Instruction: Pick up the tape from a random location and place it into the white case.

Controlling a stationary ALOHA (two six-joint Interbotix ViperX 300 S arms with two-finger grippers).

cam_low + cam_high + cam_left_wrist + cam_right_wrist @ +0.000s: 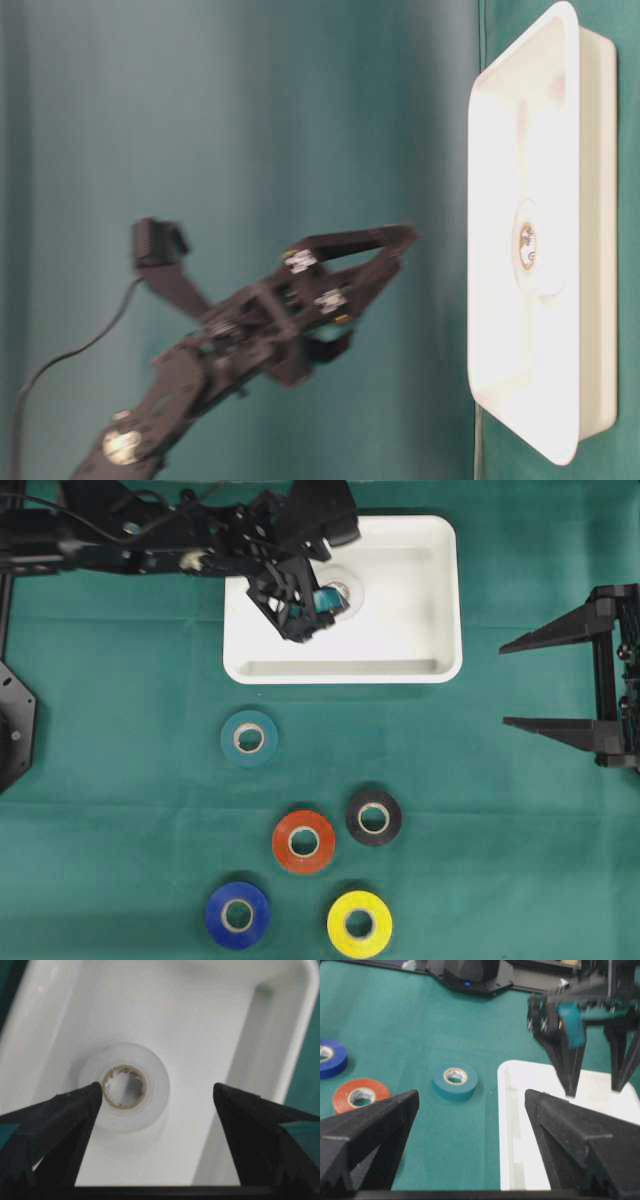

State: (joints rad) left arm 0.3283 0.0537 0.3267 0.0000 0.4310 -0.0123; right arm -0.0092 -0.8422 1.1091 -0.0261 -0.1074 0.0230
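A white tape roll [152, 1075] lies flat on the floor of the white case [340, 670], its cardboard core facing up. My left gripper [157, 1095] hovers just above it, open, with nothing between its fingers; the roll sits near the left finger and apart from the right one. From overhead the left gripper [312, 615] covers part of the roll [347, 588]. The table-level view shows the left gripper [405, 250] clear of the case [545, 100], the roll [527, 245] resting inside. My right gripper [505, 685] stands open at the right edge, empty.
Five more rolls lie on the green cloth in front of the case: teal [249, 739], orange [304, 842], black [373, 817], blue [238, 915], yellow [359, 924]. The right wrist view shows the case's near rim [520, 1125] and the teal roll [455, 1081].
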